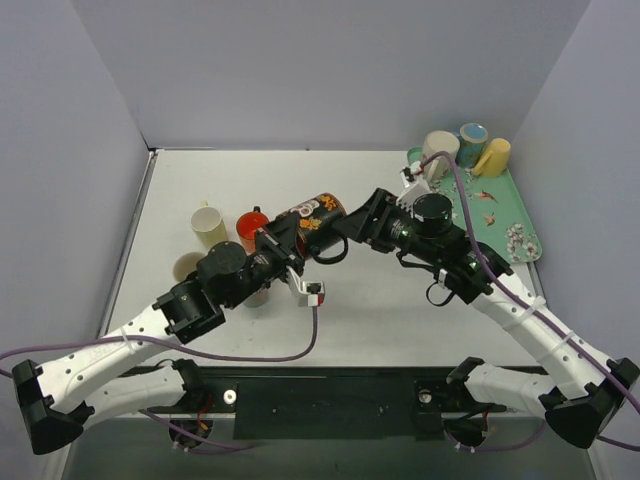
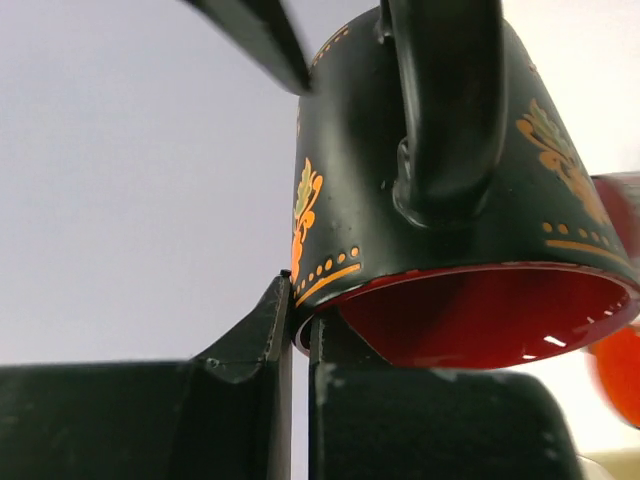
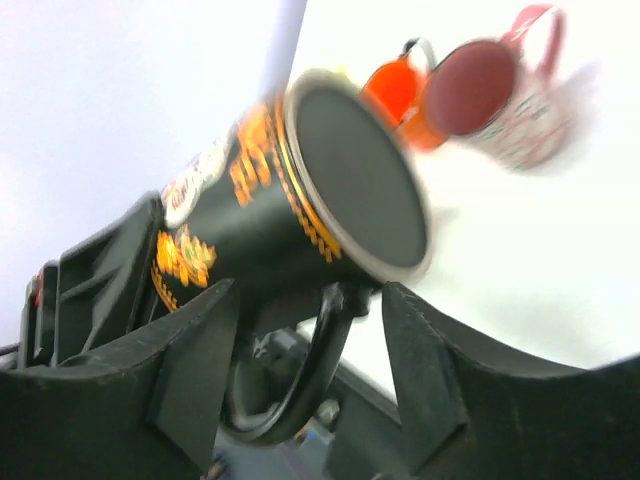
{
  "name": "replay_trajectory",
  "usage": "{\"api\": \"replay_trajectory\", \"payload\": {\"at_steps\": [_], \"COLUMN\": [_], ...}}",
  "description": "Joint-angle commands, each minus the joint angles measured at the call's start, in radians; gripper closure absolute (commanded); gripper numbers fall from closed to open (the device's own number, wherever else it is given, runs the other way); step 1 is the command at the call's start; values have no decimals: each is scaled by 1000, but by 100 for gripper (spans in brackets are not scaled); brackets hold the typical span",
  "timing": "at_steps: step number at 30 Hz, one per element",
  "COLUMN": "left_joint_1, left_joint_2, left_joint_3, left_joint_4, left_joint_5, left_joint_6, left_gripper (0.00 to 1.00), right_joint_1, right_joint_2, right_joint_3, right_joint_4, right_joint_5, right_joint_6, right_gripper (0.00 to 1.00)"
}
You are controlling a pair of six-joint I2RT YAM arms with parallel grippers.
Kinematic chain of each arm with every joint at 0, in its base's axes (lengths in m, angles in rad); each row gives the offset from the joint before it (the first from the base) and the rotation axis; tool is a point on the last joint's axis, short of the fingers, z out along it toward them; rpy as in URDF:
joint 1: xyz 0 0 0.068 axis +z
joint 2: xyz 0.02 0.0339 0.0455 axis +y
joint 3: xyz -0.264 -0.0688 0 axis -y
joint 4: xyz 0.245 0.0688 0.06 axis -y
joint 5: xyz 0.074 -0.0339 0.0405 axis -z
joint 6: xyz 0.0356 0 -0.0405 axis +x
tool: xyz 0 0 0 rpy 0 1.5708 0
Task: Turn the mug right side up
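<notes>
A black mug (image 1: pixel 316 214) with orange ornament and a red inside hangs above the table's middle, lying on its side. Its mouth faces my left gripper (image 1: pixel 297 238) and its base points to the back right. In the left wrist view my left gripper (image 2: pixel 300 300) is shut on the rim of the mug (image 2: pixel 340 200), one finger inside and one outside. In the right wrist view my right gripper (image 3: pixel 310 290) stands open, its fingers either side of the black handle (image 3: pixel 320 360) without pinching it, below the mug (image 3: pixel 270 200).
An orange-red mug (image 1: pixel 252 224) and a cream mug (image 1: pixel 208 226) stand left of centre. Another cup (image 1: pixel 185 266) sits partly under the left arm. A green patterned tray (image 1: pixel 510 215) at the back right carries white (image 1: pixel 440 148), blue (image 1: pixel 473 134) and yellow (image 1: pixel 495 156) mugs. Walls enclose three sides.
</notes>
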Motion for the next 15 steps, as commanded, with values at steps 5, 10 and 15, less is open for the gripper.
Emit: {"api": "replay_trajectory", "payload": {"at_steps": [5, 10, 15], "left_joint_1": [-53, -55, -33], "left_joint_2": [171, 447, 752], "left_joint_3": [315, 556, 866], "left_joint_4": [-730, -1056, -1389], "left_joint_5": [4, -2, -20], "left_joint_6": [-457, -732, -1000], "left_gripper": [100, 100, 100], "right_joint_1": [-108, -126, -204], "right_joint_2": [-42, -60, -57], "right_joint_3": [-7, -25, -45], "right_joint_4": [-84, -173, -204], "right_joint_5": [308, 457, 477], "right_joint_6": [-235, -321, -344], "right_gripper": [25, 21, 20]}}
